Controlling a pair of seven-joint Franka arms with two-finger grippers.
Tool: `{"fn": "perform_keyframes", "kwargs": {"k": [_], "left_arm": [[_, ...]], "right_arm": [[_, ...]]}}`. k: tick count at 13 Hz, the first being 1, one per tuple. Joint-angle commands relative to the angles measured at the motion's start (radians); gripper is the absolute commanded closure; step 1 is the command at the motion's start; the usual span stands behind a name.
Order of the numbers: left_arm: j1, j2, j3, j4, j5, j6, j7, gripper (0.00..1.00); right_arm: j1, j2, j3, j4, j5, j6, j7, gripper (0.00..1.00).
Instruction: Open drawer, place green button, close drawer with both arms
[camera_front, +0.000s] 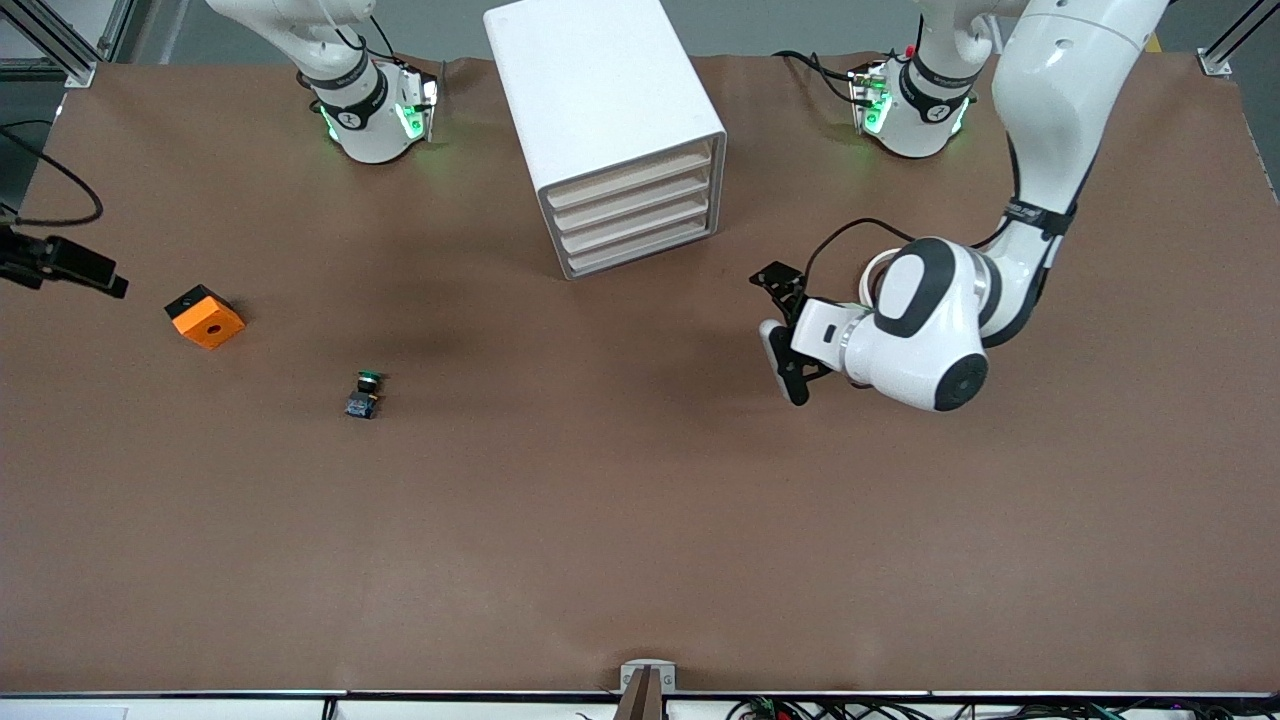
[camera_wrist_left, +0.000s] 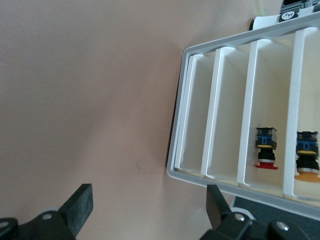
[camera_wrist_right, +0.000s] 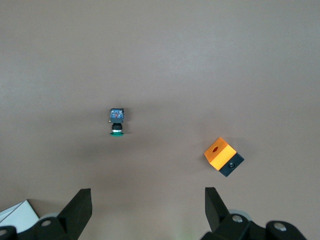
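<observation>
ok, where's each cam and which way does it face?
Front: high across the table, facing both arm bases; left gripper open beside the cabinet.
Left wrist: on the left arm, facing the cabinet front; own open fingers show.
Right wrist: right gripper open above the table, looking down on the button and orange block.
Shared: front and right wrist both show the button.

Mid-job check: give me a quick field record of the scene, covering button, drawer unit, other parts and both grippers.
button: green-capped button lying on the table, ungrasped
drawer unit: white cabinet, drawers all shut in the front view
orange block: toward the right arm's end, farther from the camera than the button
left gripper: open, empty, beside the cabinet's front
right gripper: open, empty, high over button and block
</observation>
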Motion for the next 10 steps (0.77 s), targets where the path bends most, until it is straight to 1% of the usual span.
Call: {"fn": "perform_keyframes", "kwargs": {"k": [1,4,6,7,9,10], "left_arm": [[-0.013,0.067,-0.013,-0.004,-0.037,0.026,0.02,0.0],[-0.052,0.081,-0.026,-0.007,-0.079,0.026,0.019,0.0],[-0.054,0.099,-0.027,-0.016,-0.103,0.011,0.023,0.0],[-0.053,0.111,-0.029,-0.03,-0.119,0.011,0.034,0.0],[-0.067,0.13,-0.029,-0.045,-0.137,0.015,0.048,0.0],[-0.069,0.131,-0.029,-0.048,-0.151,0.015,0.053,0.0]], "right_arm": [[-0.025,0.022,0.016,0.029,0.001,-0.008,-0.02,0.0],[-0.032,0.058,0.016,0.029,0.015,0.0,-0.02,0.0],[-0.028,0.067,0.017,0.02,0.025,0.019,-0.017,0.0],[-0.023,0.075,0.017,-0.009,0.066,0.065,-0.017,0.0],[0.023,0.072,0.019,-0.107,0.076,0.178,0.012,0.0],[0.03,0.072,0.019,-0.138,0.076,0.205,0.044,0.0]]}}
